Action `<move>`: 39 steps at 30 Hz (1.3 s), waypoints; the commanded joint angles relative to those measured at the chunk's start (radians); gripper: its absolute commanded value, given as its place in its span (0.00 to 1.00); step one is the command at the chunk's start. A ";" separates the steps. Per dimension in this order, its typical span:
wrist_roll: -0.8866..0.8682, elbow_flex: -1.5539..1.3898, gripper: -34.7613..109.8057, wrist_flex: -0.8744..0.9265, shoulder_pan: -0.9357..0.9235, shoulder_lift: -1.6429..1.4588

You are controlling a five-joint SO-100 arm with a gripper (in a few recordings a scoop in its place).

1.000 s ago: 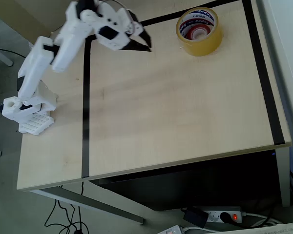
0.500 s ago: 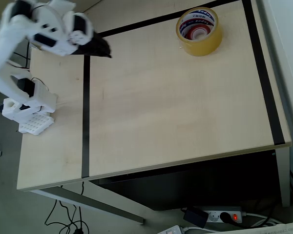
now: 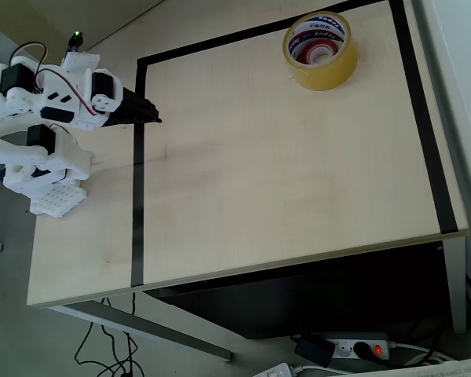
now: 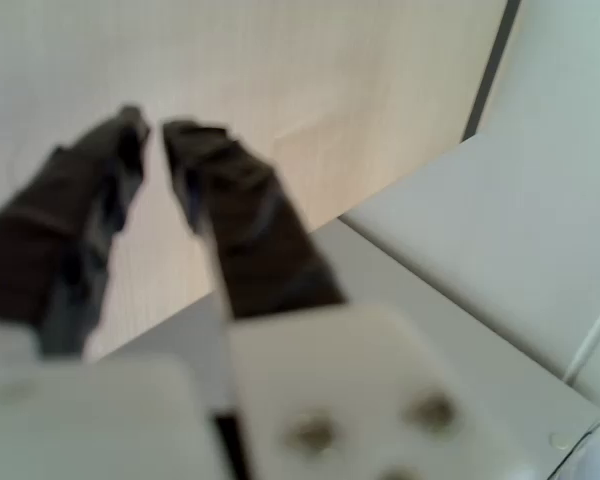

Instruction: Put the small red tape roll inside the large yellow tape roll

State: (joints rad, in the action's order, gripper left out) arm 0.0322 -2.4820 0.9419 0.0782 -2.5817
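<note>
Wrist view: the black two-finger gripper (image 4: 148,125) fills the foreground, its blurred tips nearly together with a narrow slit between them, clenched on nothing, above the pale wooden surface (image 4: 310,60). Overhead view: the white arm (image 3: 39,118) is folded at the left edge of the surface (image 3: 282,173), its gripper (image 3: 151,119) lying over the black tape line (image 3: 137,196), well apart from the large translucent yellowish tape roll (image 3: 320,49). That roll stands at the far right corner, and the small glossy red tape roll (image 3: 323,55) sits inside its core.
</note>
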 commanded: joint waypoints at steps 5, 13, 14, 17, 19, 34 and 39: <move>0.000 -0.106 0.24 -0.012 0.025 -0.196; -0.063 -0.267 0.24 0.084 -0.021 -0.589; -0.063 -0.278 0.24 0.098 -0.031 -0.606; -0.061 -0.322 0.24 0.130 -0.052 -0.689; -0.057 -0.353 0.24 0.155 -0.052 -0.753; -0.063 -0.511 0.24 0.210 -0.025 -0.753; -0.063 -0.586 0.24 0.212 -0.031 -0.753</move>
State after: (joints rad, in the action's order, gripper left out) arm -0.0015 -3.0450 1.1382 0.0537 -3.3349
